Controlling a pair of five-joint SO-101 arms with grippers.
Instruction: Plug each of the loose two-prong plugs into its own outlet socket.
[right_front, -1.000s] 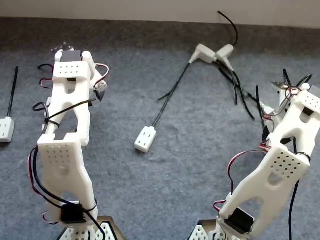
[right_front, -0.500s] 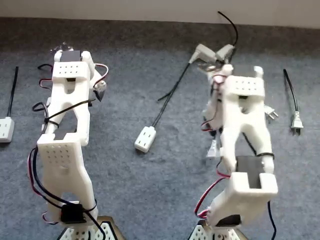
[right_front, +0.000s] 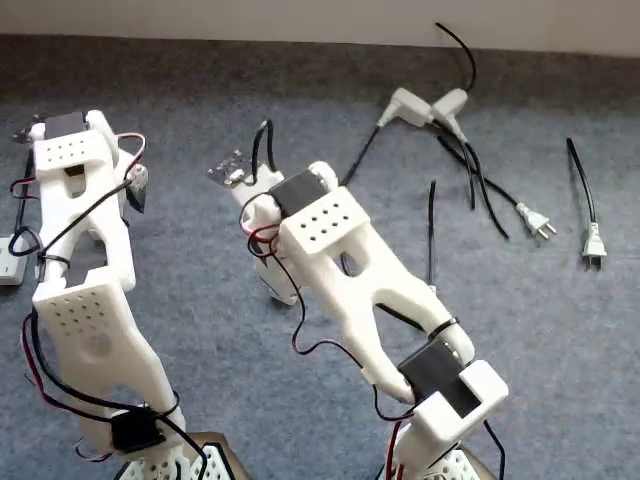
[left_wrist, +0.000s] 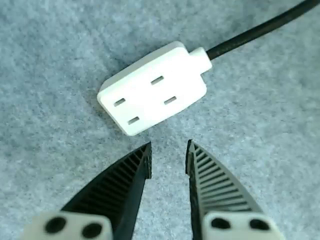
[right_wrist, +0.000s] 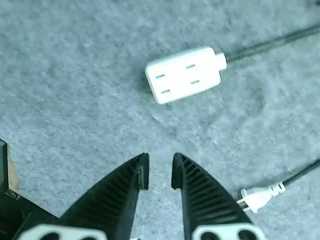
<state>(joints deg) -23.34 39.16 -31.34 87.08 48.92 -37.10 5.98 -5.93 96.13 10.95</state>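
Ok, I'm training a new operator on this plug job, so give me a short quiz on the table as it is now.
1. Fill in: the three loose plugs lie on the robot's ___ side.
2. True or false: the left jaws are shut on the left socket.
3. Pick one: ahead of the right jaws lies A) a cup, B) the middle socket, C) a screwdriver.

Key
1. right
2. False: they stand slightly apart, empty, just short of it.
3. B
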